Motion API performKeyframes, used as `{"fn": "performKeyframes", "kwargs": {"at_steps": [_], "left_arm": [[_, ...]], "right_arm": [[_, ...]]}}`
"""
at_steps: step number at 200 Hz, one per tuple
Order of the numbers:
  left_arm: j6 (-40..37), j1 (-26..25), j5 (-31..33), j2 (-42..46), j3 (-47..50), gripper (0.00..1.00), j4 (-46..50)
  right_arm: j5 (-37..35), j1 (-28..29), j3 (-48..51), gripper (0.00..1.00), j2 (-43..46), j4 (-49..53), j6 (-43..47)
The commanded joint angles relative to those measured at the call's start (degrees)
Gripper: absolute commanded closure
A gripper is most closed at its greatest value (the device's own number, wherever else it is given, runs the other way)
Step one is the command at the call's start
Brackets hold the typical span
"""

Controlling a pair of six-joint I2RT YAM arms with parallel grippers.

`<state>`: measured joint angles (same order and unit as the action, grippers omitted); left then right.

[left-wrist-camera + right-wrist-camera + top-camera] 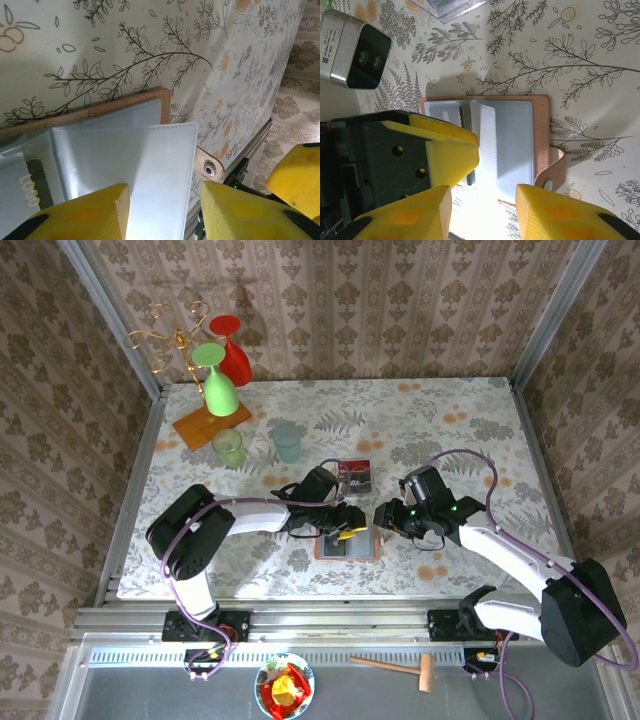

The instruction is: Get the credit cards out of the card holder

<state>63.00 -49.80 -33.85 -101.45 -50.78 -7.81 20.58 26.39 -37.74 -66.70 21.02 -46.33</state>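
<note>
Salmon-tan card holder (362,550) lies open on the floral table (450,420) between both arms, with a dark credit card (30,185) tucked inside. Left gripper (345,530) straddles a clear sleeve (160,160), jaws spread. Right gripper (483,200) hangs just beside the holder, also spread.

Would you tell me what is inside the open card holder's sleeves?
A dark card with yellow lettering shows through one sleeve of the card holder. The top sleeve looks empty; any cards beneath it or behind the left end effector are hidden.
</note>
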Motion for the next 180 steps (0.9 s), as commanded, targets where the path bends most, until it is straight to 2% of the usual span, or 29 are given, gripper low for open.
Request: {"fn": "performKeyframes", "kwargs": {"at_steps": [1,109,180], "left_arm": [[-0.9,0.3,-1.2,-0.2,-0.8,0.57,-1.0],[-0.5,2.1,-2.6,-1.3,-0.3,0.58,-4.3],[0.2,2.0,-5.1,-4.5,-0.7,0.58,-6.3]], "right_arm": [[1.6,-0.3,0.6,0.60,0.7,-0.4,-0.8],[2.6,2.4,-1.0,0.66,-0.7,-1.9,-3.6],[-2.0,2.6,-1.0,0.66,3.9,2.0,-3.9]]}}
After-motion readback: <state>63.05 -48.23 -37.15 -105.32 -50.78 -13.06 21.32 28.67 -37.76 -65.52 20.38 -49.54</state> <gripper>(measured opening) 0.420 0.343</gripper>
